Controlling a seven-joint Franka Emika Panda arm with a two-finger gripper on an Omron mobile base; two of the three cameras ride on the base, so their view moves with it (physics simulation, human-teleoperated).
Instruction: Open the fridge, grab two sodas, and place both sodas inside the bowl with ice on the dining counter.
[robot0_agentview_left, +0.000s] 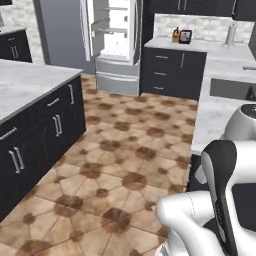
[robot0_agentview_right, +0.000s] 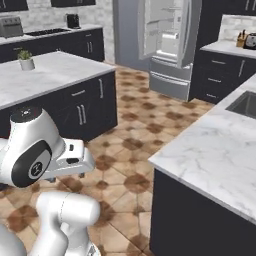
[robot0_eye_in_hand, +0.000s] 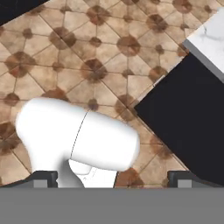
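The fridge (robot0_agentview_left: 117, 42) stands at the far end of the room with its upper doors swung open, showing a white interior with grey shelves; the right base view has the fridge (robot0_agentview_right: 169, 35) at top centre. The sodas are too small to make out from here. The bowl is out of view. The dining counter (robot0_agentview_right: 215, 145), a white marble top over a plain dark base, runs along the right. Its corner (robot0_eye_in_hand: 209, 40) appears in the hand view. My gripper (robot0_eye_in_hand: 113, 179) points down at the tiled floor, open, with nothing between its fingertips (robot0_eye_in_hand: 43, 178).
A dark cabinet island (robot0_agentview_left: 30, 95) with a light top lies on the left and carries a small potted plant (robot0_agentview_right: 26, 60). Dark cabinets (robot0_agentview_left: 172, 70) stand right of the fridge. A sink (robot0_agentview_right: 245, 105) is set in the right counter. Brown tiled floor (robot0_agentview_left: 125, 145) leads to the fridge.
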